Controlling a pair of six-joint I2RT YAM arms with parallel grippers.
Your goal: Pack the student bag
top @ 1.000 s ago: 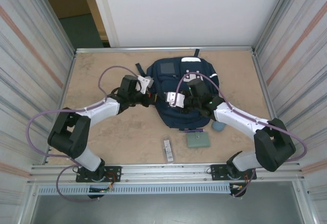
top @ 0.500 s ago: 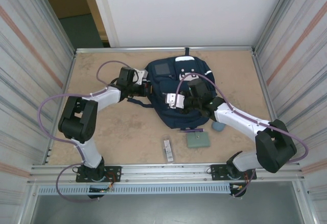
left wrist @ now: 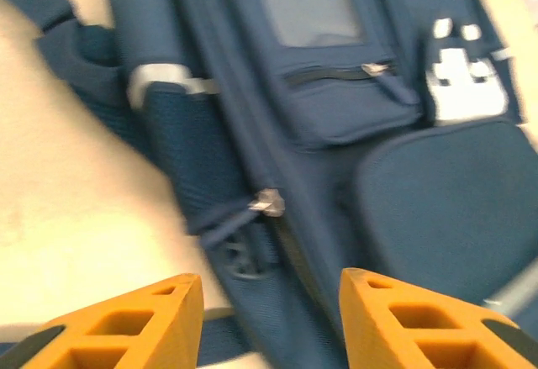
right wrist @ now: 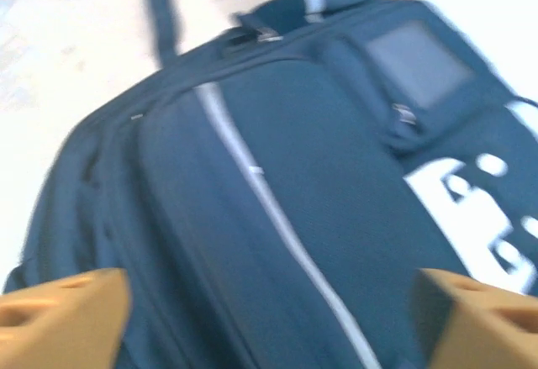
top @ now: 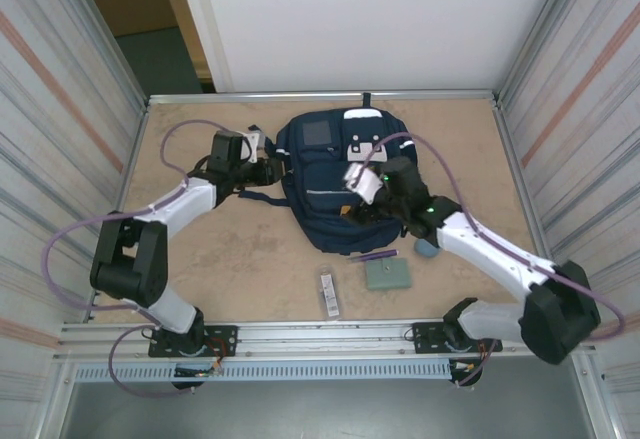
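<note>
Table (top: 470, 144) far-R free; student bag (top: 330, 194) blocks ctr

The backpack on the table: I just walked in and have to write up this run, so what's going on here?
Two robot arms are working on the student bag, which lies flat on the table. The left gripper hovers at its left side and the right gripper above its front, both with jaws open and holding nothing. A purple pen, a flat grey-green item and a small bar lie outside the bag, nearer the arm bases.
</note>
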